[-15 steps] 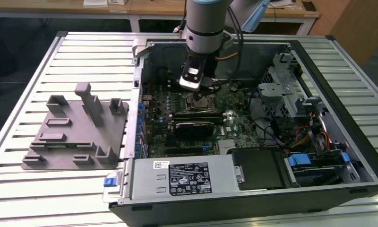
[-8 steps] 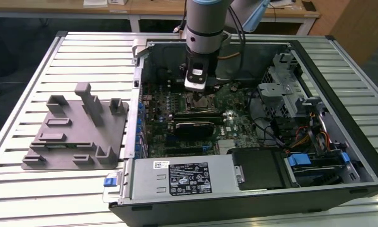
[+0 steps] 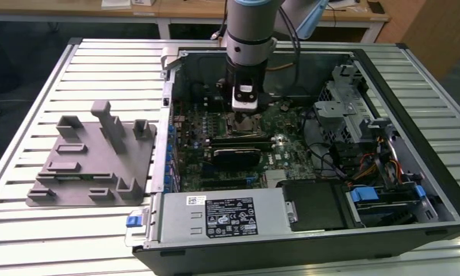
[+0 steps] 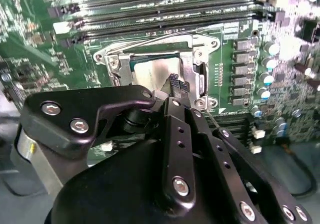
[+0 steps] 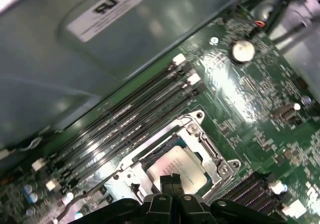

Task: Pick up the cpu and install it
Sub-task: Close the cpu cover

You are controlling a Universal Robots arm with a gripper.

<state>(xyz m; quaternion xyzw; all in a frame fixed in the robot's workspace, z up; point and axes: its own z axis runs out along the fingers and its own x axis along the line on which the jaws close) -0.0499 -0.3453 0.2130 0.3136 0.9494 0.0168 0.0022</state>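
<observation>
The cpu [image 5: 184, 165], a flat square chip with a silvery top, lies inside the metal socket frame [image 5: 201, 134] on the green motherboard [image 3: 287, 146]. In the second wrist view the cpu [image 4: 149, 74] sits level within the frame. My gripper [image 3: 244, 118] hangs straight down into the open computer case over the socket. Its black fingertips [image 5: 166, 180] are pressed together with no gap, just above the cpu's near edge. The gripper [image 4: 176, 82] is shut with nothing between its fingers. I cannot tell whether the tips touch the chip.
A grey fixture plate [image 3: 92, 167] with upright posts lies on the slatted table at the exterior view's left. Memory slots [image 5: 130, 119] run beside the socket. The case holds a power supply [image 3: 222, 215], a drive cage [image 3: 353, 109] and loose cables [image 3: 368, 167].
</observation>
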